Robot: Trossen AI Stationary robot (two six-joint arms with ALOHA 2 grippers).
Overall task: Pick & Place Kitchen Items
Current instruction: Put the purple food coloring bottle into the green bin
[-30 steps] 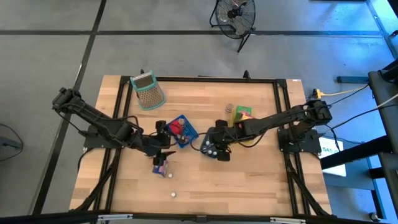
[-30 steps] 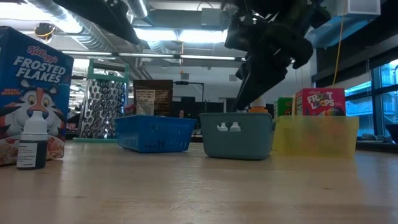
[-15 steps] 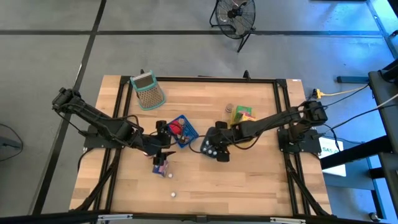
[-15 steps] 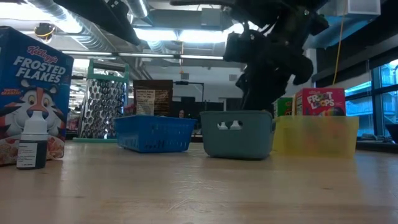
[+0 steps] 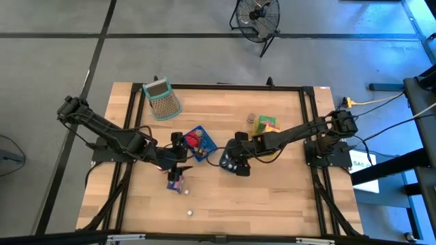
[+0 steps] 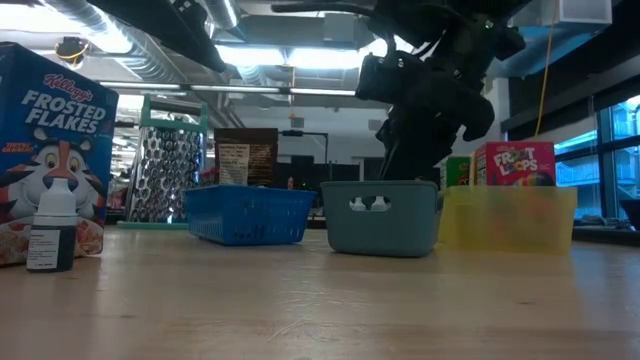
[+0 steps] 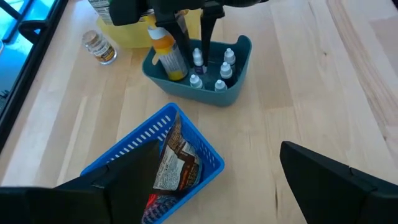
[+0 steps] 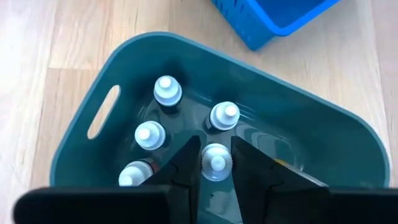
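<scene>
A teal bin [image 5: 230, 165] in the middle of the table holds several small white-capped bottles [image 8: 166, 89] and a yellow bottle [image 7: 166, 55]. My right gripper [image 8: 216, 171] reaches down into this bin [image 7: 239, 93] and is shut on one small bottle [image 8: 216, 160]. My left gripper [image 7: 217, 168] hangs open above the blue basket [image 7: 186, 155], which holds packets [image 7: 175, 167], and touches nothing. A Frosted Flakes box [image 6: 50, 150] and a small dark bottle [image 6: 52, 232] stand on the table near its front. My right gripper pinches the small bottle at its white cap [image 8: 216, 155] between its two fingers [image 8: 186, 171]. The fingers come from above, slanting down from the table's right side. The bottle stands upright among the other bottles; whether its base rests on the bin floor is hidden.
A yellow tray [image 6: 508, 215] with a Froot Loops box [image 6: 514, 163] stands right of the teal bin. A small jar [image 7: 99, 46] is beside it, a grater [image 5: 162, 99] stands at the far left, and a white piece [image 5: 190, 212] sits near the front edge.
My right gripper has sunk a little deeper into the teal bin, staying shut on the small bottle. My left gripper has kept still.
</scene>
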